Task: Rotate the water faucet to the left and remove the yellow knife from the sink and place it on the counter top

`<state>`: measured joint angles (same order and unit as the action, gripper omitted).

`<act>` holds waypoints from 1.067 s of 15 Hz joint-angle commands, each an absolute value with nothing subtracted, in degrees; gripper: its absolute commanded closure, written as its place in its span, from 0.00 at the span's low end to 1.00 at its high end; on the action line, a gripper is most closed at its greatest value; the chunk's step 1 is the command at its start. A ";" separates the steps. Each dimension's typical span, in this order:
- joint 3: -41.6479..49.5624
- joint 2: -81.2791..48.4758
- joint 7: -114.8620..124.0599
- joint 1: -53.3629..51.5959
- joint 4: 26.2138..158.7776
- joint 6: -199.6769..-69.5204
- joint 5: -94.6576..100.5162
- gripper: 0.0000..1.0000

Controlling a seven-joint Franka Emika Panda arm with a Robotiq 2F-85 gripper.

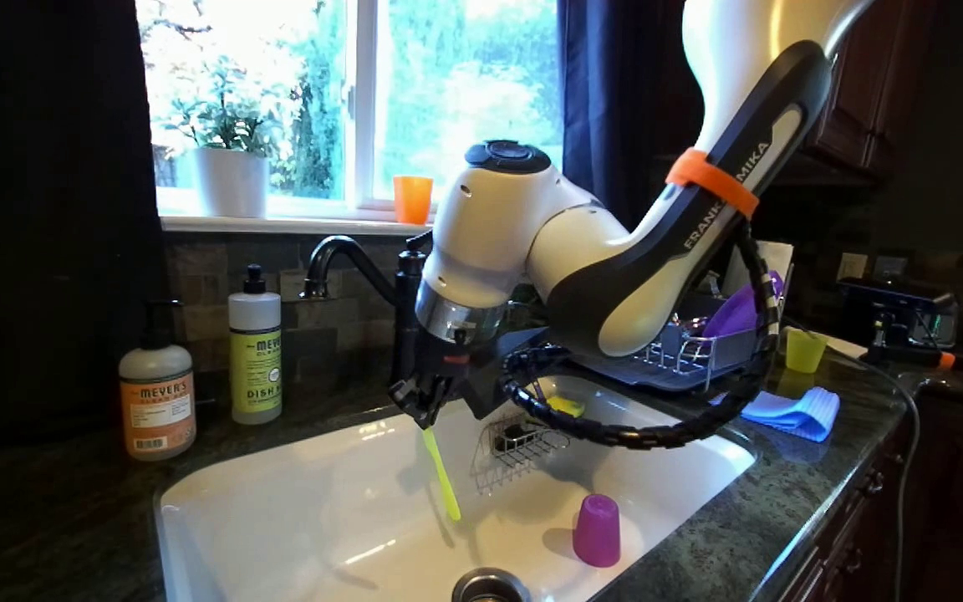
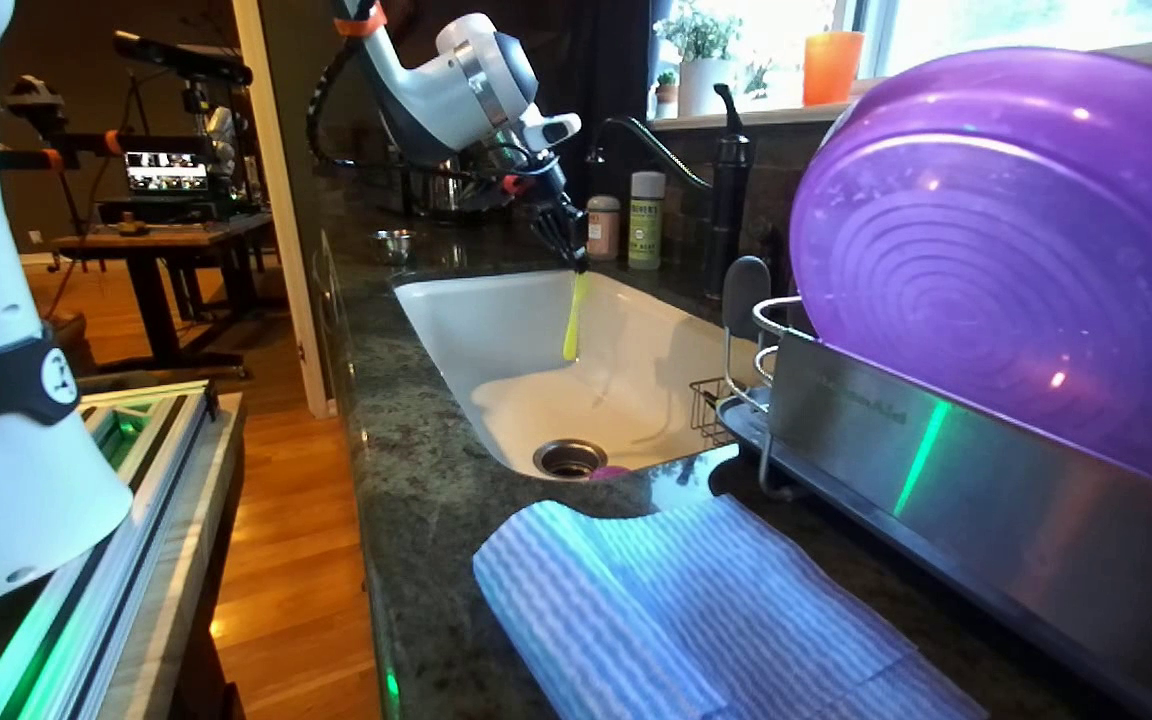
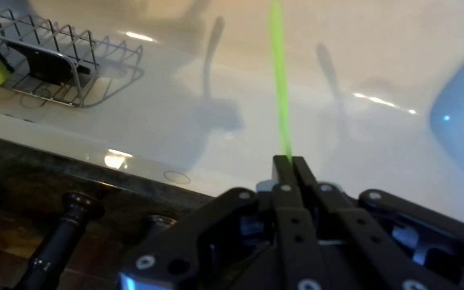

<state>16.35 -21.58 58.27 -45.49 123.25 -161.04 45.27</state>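
My gripper (image 1: 425, 423) is shut on the end of the yellow knife (image 1: 443, 481) and holds it hanging down inside the white sink (image 1: 281, 510), above its floor. In an exterior view the gripper (image 2: 579, 264) and knife (image 2: 573, 320) are over the far end of the sink (image 2: 496, 315). In the wrist view the knife (image 3: 280, 80) sticks out from between the fingertips (image 3: 290, 159). The dark water faucet (image 2: 729, 210) stands behind the sink; its spout (image 1: 339, 241) points left in both exterior views. The dark counter top (image 2: 406, 520) surrounds the sink.
A purple cup (image 1: 597, 531) stands upside down in the sink near the drain (image 1: 490, 585). A wire rack (image 1: 523, 447) with a sponge (image 1: 565, 406) hangs inside. Soap bottles (image 1: 157, 401) stand behind left. A dish rack (image 2: 886, 440) and blue cloth (image 2: 716, 610) lie at the near end.
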 commanded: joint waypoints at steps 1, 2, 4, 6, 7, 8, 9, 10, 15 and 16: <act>17.44 -17.54 61.05 -47.74 126.77 -163.99 49.60 0.99; 16.01 -16.77 57.64 -47.14 127.65 -165.41 49.34 0.99; 14.48 -16.07 54.07 -46.67 128.83 -169.17 49.38 0.99; 13.33 -15.16 51.28 -46.43 129.77 -172.49 49.11 0.99; 13.08 -14.93 50.55 -46.39 130.03 -174.43 49.24 0.99; 13.52 -14.31 51.04 -46.71 130.22 -176.37 49.84 0.99; 13.51 -13.88 50.83 -46.44 130.51 -178.54 49.58 0.99; 13.41 -13.07 50.49 -45.93 131.07 -180.51 48.99 0.99; 13.43 -14.95 50.47 -46.21 128.91 -179.81 48.11 0.96; 13.43 -15.04 50.47 -46.22 128.87 -179.81 48.11 0.96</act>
